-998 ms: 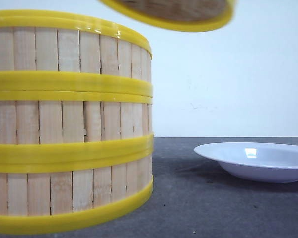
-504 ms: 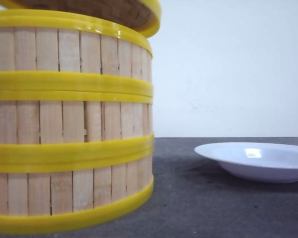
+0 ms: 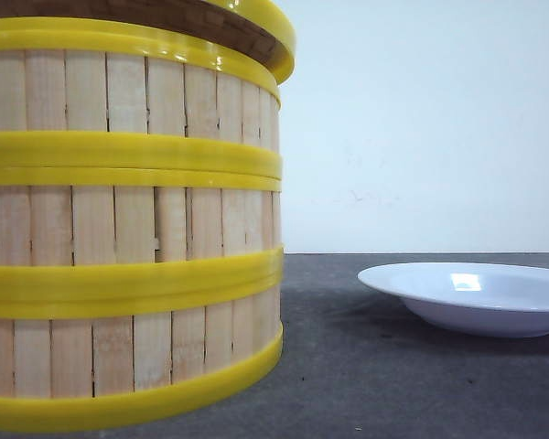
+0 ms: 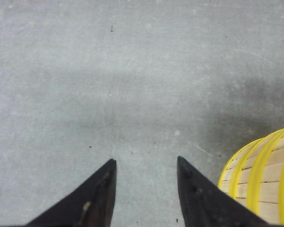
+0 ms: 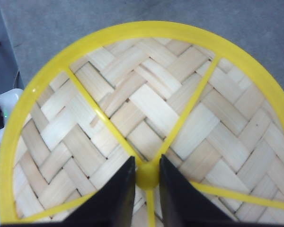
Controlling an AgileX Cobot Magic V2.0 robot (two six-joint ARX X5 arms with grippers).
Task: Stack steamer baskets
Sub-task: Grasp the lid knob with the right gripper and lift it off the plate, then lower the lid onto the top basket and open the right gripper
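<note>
Steamer baskets (image 3: 128,229), three of them, stand stacked in one column on the grey surface (image 3: 393,375) at the left of the front view, yellow rims meeting between the pale slat walls; the same stack shows at the edge of the left wrist view; the lid (image 5: 146,118), woven with yellow spokes and a yellow rim, sits tilted over the top basket, its rim overhanging on the right; whether it rests fully on the basket cannot be told; the white plate (image 3: 476,297) lies well apart to the right; the right gripper (image 5: 146,176) has its fingers closed on the lid's yellow knob (image 5: 147,176); the left gripper (image 4: 144,163) hangs over bare surface beside the stack, fingers spread and holding nothing.
</note>
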